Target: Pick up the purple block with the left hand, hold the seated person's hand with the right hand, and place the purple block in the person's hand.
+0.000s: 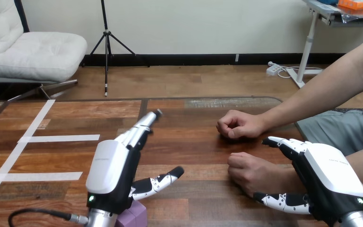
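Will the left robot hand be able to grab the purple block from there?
Probably not. The purple block sits just under the left robot hand, whose fingers are straight and open. Nothing lies between them, but it would need to pull back and turn down first.

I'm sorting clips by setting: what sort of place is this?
Probably a robot test bench: white tape strips mark the wooden table, a purple block sits by the left hand, and a person's nearer hand lies beside the right hand.
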Robot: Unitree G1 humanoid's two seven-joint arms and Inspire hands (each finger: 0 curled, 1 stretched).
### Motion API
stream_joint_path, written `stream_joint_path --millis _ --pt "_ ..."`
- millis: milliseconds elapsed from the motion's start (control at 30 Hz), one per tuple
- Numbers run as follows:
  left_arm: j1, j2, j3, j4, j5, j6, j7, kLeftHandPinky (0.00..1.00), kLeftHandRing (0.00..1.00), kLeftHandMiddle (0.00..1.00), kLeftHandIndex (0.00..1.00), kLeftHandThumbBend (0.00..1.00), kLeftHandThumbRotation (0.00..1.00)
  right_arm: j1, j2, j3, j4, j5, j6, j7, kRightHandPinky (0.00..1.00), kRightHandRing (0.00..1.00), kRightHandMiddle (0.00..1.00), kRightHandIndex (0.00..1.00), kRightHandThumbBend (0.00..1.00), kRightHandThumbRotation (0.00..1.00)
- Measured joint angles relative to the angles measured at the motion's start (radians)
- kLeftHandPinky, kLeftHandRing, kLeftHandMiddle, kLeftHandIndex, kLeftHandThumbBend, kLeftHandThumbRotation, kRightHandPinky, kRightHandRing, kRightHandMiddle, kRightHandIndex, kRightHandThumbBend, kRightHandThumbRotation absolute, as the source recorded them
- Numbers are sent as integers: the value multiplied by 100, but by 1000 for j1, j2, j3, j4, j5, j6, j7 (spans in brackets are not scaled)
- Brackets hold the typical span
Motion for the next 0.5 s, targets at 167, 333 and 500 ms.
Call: stream_joint_path --millis 167,333,500 --pt "17 -6 20 -17 -3 -12 13 100 100 100 100 77 78 0 0 0 0 0 0 0 92 89 85 84 70 26" --pt "27 -9 37 -19 -5 -29 36 100 100 100 100 76 79 0 0 0 0 0 0 0 93 89 85 84 69 26" --pt "31 -9 54 -19 -14 -60 42 100 100 100 100 76 81 0 0 0 0 0 0 0 92 89 84 84 69 26"
